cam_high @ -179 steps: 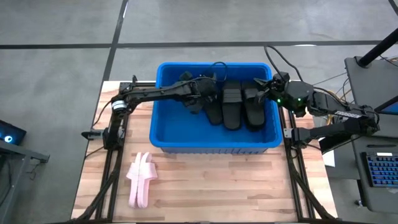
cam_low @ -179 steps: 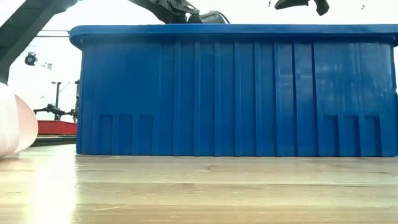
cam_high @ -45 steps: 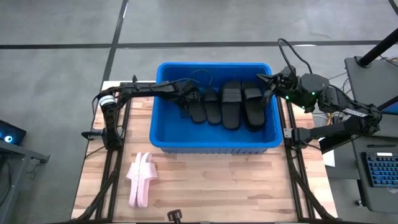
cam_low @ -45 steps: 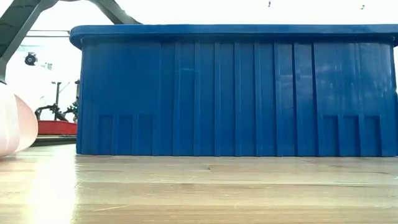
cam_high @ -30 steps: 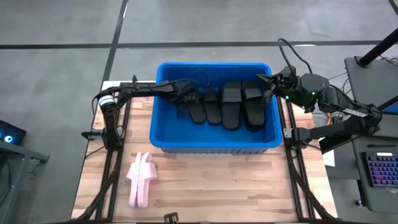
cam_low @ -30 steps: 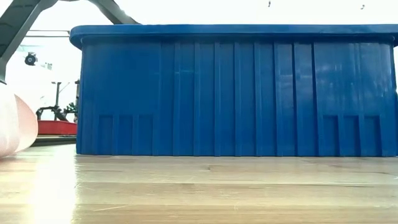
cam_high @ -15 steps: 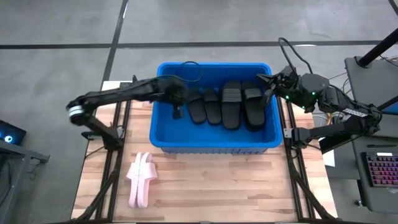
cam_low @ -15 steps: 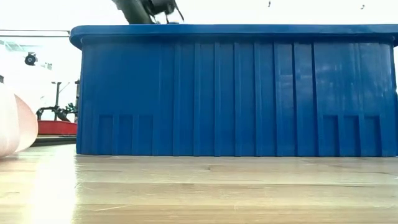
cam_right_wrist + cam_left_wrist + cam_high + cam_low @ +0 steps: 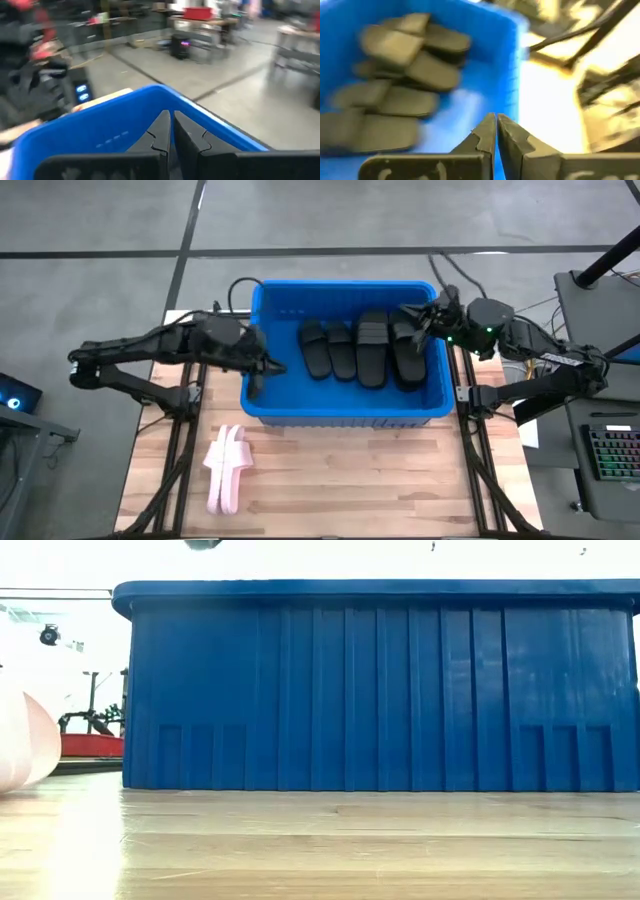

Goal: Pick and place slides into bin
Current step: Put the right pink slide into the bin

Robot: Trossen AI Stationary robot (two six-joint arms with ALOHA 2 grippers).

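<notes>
Note that the left gripper (image 9: pixel 254 379), clenched and empty, has withdrawn to the bin's (image 9: pixel 262 416) left wall, probably bound for the pink slides (image 9: pixel 226 469) still outside.

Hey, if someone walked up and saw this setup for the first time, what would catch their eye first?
The big blue bin at the table's middle, with a row of black slides lying inside. Next, the pale pink slides on the wooden table in front of the bin's left corner. The left gripper hangs shut at the bin's left wall, the right gripper shut over its right end.
</notes>
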